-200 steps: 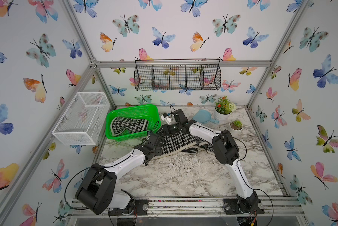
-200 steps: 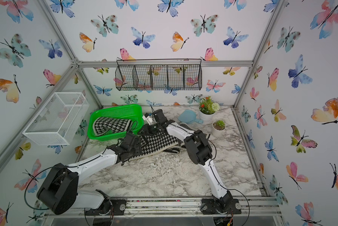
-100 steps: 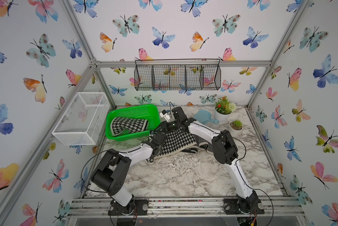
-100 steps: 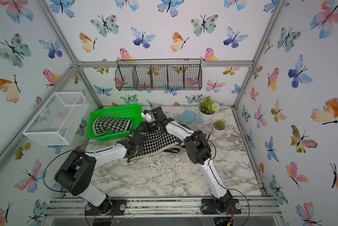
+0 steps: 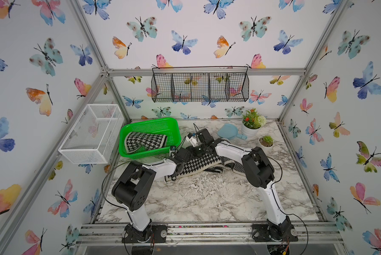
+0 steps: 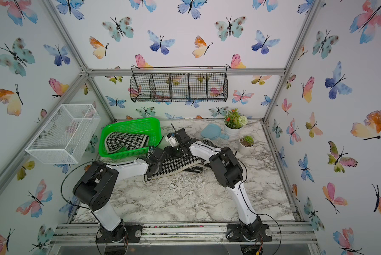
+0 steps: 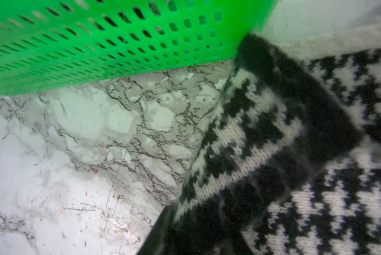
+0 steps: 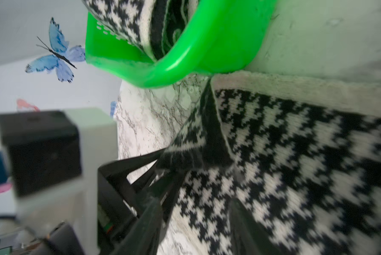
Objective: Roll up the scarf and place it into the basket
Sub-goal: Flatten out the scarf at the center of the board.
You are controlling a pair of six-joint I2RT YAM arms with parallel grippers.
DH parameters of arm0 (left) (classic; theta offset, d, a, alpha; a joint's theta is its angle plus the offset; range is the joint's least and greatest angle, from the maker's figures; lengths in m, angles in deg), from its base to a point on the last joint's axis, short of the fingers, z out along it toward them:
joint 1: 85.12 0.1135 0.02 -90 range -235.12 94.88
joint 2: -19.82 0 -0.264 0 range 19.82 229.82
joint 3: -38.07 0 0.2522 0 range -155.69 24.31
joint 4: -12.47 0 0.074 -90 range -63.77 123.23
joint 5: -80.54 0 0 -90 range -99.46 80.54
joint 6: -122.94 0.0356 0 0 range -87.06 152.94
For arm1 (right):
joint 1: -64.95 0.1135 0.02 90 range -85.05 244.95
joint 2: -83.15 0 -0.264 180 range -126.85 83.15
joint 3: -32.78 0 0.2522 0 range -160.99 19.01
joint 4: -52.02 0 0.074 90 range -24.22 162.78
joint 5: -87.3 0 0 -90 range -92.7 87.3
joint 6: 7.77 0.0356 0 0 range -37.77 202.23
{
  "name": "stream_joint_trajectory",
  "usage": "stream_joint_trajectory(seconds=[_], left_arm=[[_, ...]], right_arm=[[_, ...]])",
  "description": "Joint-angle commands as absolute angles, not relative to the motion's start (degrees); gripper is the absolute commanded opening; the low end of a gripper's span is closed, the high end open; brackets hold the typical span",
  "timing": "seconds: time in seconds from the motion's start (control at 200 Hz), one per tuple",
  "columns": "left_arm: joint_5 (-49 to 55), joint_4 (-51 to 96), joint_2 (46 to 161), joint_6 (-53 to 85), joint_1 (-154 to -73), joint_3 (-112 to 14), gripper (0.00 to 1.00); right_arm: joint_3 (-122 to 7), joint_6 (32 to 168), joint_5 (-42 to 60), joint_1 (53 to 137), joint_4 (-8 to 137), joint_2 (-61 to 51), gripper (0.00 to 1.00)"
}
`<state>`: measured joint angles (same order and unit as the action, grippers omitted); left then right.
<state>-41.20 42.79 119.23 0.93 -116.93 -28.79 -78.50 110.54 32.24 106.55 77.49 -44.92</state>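
The black-and-white houndstooth scarf (image 5: 198,164) (image 6: 176,164) lies flat on the marble table, one corner by the green basket (image 5: 149,125) (image 6: 130,125). A folded houndstooth piece (image 5: 144,141) lies inside that basket. My left gripper (image 5: 183,155) (image 8: 163,161) is closing on the scarf's folded corner (image 8: 185,145). In the left wrist view the knit (image 7: 251,132) covers the jaws and only one finger (image 7: 159,229) shows, with the basket wall (image 7: 96,44) close. My right gripper (image 5: 199,151) (image 8: 194,220) stands open astride the scarf's edge (image 8: 295,154).
A white mesh box (image 5: 92,132) hangs on the left wall and a black wire rack (image 5: 200,86) on the back wall. A blue scoop (image 5: 229,131) and two potted plants (image 5: 252,123) (image 5: 266,141) stand at the back right. A zigzag-patterned fold (image 5: 235,164) lies under the right arm.
The left arm has drawn its elbow in and up, and its gripper has moved toward the basket's corner and is closing on the scarf's corner. The right jaws have spread a little.
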Motion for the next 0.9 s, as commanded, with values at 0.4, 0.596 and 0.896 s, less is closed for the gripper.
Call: stream_joint_trajectory(seconds=[0.4,0.596,0.896], left_arm=[[-36.65,44.51,110.91,1.47,-115.91,-31.04,0.00],[-27.76,45.26,101.76,2.25,-114.59,-31.46,0.00],[-19.77,49.07,94.46,3.28,-112.14,-34.35,0.00]], right_arm=[[-51.42,110.07,0.67,101.34,78.71,-14.87,0.98],[-35.82,111.80,-1.12,91.50,75.00,-0.69,0.98],[-25.83,111.41,5.16,77.09,75.04,-0.11,0.92]])
